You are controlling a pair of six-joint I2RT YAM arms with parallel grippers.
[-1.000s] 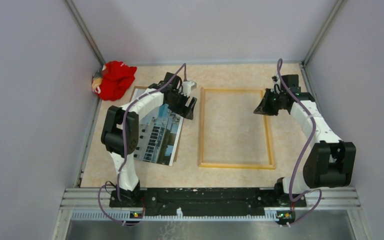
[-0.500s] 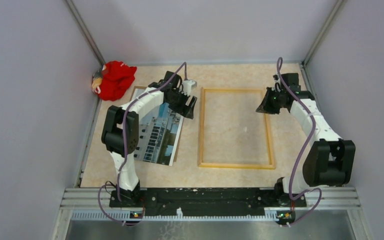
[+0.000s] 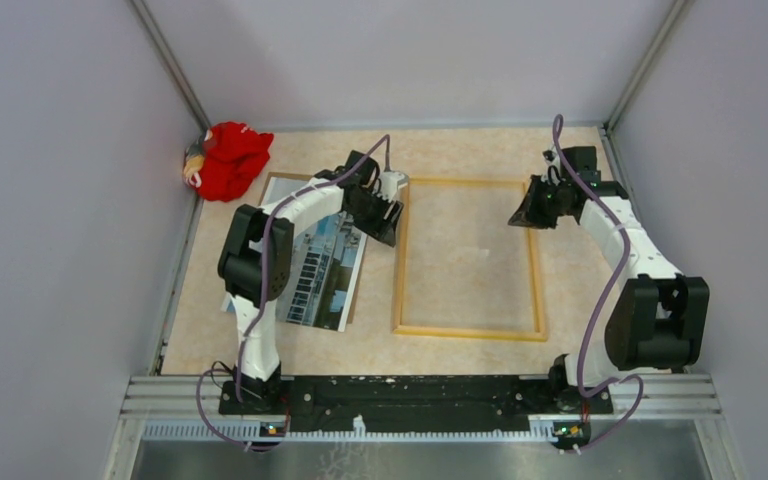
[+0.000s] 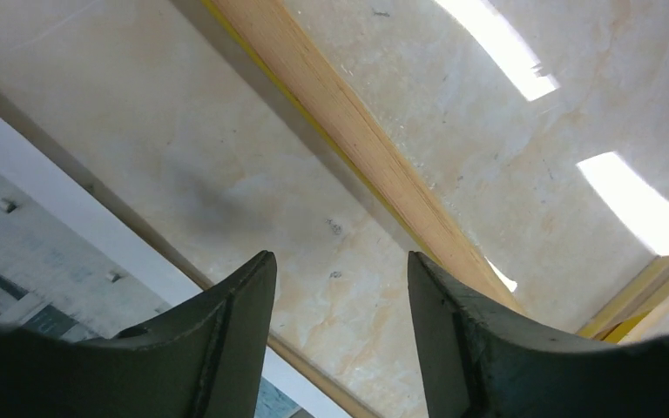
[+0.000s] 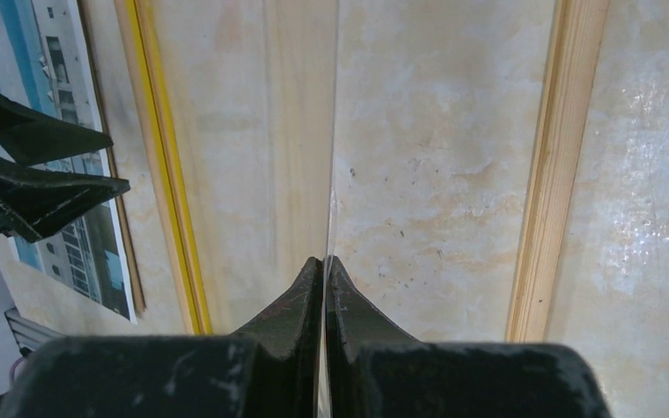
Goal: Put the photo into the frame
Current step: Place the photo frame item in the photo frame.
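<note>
Left gripper (image 4: 340,261), fingers apart, hangs between photo (image 3: 322,275) and frame (image 3: 470,330); right gripper (image 5: 325,259), pinched shut, hangs above the frame's far right.

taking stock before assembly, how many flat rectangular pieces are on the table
4: the frame in the middle, the photo left of it, a brown board under the photo with only its edges showing, and a clear sheet at the frame, its edge held up by the right gripper. Something thinner could be hidden beneath them.

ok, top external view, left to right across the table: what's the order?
red cloth → photo → left gripper → right gripper. Frame and clear sheet left out of the order: they span the middle and both grippers sit over the frame's side rails.
</note>
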